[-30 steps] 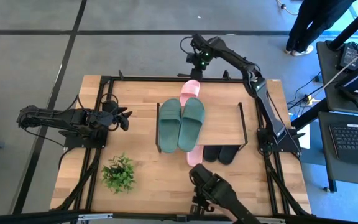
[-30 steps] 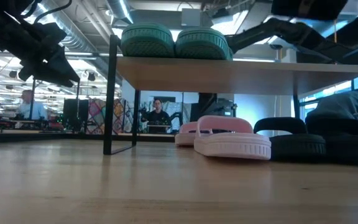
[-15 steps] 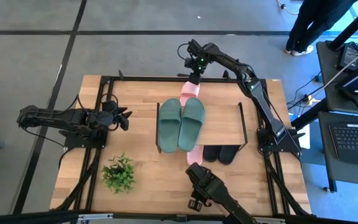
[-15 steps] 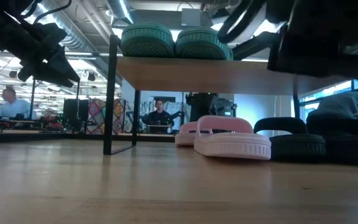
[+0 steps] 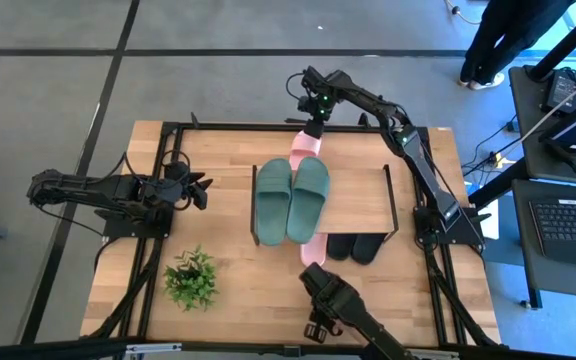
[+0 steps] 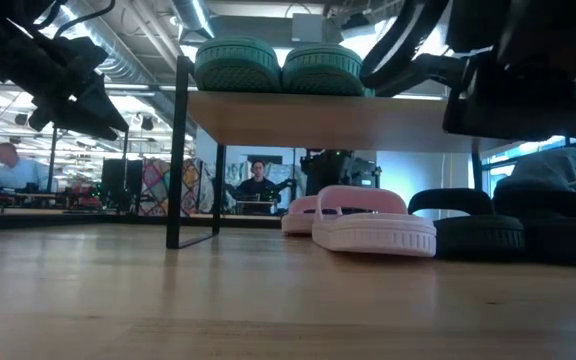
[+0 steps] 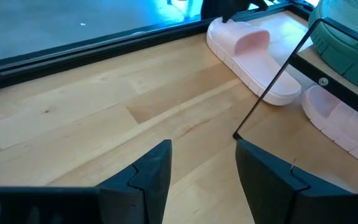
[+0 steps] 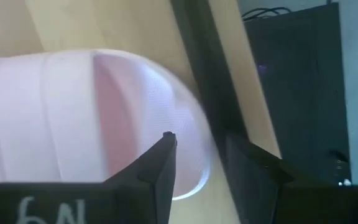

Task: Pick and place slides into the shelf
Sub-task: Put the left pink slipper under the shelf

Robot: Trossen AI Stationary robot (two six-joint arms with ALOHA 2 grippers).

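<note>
Pink slide at the shelf's twelve o'clock end lies under the right gripper, fingers parted above its toe; left gripper waits at nine o'clock, fingers spread

Hardly any writing can be read from here. The one mark is on the right gripper: in its own wrist view, pale hand-drawn characters sit on the dark body just behind the jaws, on the side of the finger nearest the pink slide. They look like "6N" or "9N", seen turned about, and I cannot tell which way up they are meant to be read. The green, pink and black slides show no brand or size mark that I can make out, and neither the shelf nor the bench carries a label that I can read.
</note>
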